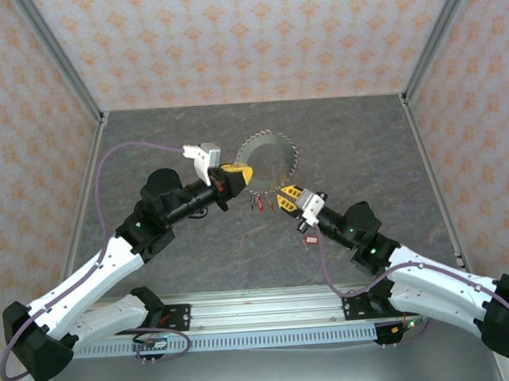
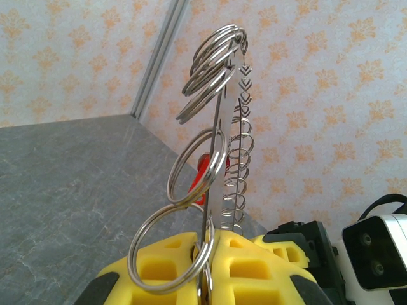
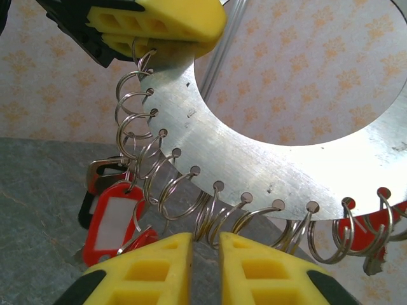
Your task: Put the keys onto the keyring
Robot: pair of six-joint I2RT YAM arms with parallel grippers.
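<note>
Keyring, top view: rim is clamped by L gripper; R gripper is set at the rim's near side.
L wrist: keyring is held edge-on, upright, pinched btwn the shut fingers.
R wrist: R gripper fingers are nearly closed under the rim. A split ring enters the narrow gap; grip can't be told. Keys w/ red tags hang left of the fingers.

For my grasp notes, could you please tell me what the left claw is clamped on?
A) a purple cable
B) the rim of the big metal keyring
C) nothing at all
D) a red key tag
B: the left claw is shut on the keyring, whose thin metal edge rises straight out of its closed yellow grip.
</note>
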